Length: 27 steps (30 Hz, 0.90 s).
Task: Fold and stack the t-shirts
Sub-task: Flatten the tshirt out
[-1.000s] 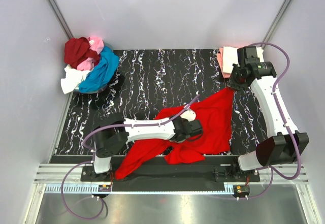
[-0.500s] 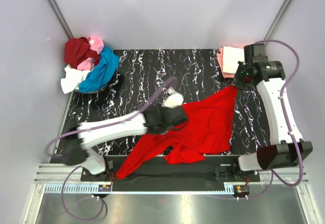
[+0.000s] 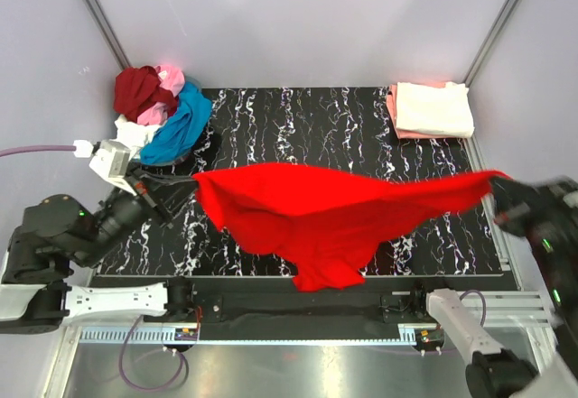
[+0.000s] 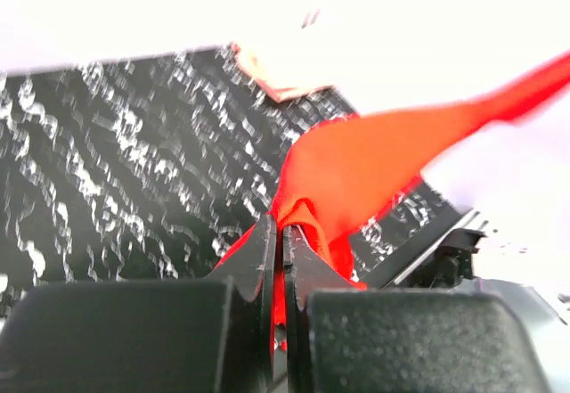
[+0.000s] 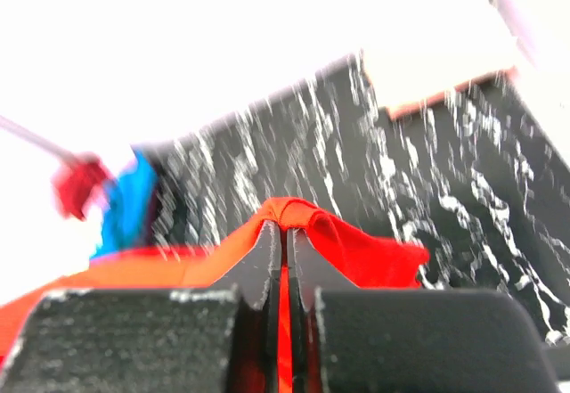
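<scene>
Okay, your left tool [image 4: 280, 230] and right tool [image 5: 285, 230] each pinch the bright red t-shirt [image 3: 316, 208] tight, stretched between them over the counter [image 3: 298, 127].

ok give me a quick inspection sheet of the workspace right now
surface: black table with white veining
job's things: bright red t-shirt stretched in the air between both claws; loose shirt pile far left; folded stack far right
clutter: nothing seen
grippers: left claw shut on one end of the shirt; right claw shut on the other
cables: purple cable by left arm, away from the cloth
surroundings: pale walls, metal corner posts
</scene>
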### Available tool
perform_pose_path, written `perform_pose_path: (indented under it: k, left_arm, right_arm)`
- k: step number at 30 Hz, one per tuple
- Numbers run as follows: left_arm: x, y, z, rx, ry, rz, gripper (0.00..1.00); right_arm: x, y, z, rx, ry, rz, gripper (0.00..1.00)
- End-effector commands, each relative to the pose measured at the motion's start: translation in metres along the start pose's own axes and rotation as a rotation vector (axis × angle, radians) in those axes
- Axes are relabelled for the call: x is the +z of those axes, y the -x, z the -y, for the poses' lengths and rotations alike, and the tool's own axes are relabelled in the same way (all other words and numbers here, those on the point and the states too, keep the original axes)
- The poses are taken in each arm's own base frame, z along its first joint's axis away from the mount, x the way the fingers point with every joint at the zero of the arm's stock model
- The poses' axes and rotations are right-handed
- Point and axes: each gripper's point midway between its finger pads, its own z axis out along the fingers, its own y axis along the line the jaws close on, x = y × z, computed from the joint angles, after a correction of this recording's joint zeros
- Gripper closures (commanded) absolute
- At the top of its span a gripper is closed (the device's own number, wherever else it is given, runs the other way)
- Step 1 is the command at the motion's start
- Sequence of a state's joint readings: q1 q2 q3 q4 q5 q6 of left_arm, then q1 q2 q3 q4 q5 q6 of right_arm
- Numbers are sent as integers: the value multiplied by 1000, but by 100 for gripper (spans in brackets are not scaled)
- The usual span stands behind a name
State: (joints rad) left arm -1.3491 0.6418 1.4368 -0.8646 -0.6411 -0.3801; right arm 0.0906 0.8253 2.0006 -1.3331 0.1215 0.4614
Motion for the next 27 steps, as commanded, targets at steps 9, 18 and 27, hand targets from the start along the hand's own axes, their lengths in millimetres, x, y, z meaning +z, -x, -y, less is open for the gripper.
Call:
perform_pose_path:
  k: [9, 18, 27]
  left_arm:
    - [3, 60, 11, 156, -36, 195, 100]
    - [103, 21, -66, 274, 394, 46, 100]
    - [206, -72, -243, -163, 536, -322, 1]
  right_arm:
    - [21, 91, -6, 44, -138, 248, 100]
    - [306, -54, -34, 37, -145, -412, 100]
    - [413, -160, 19, -21, -333, -633, 0]
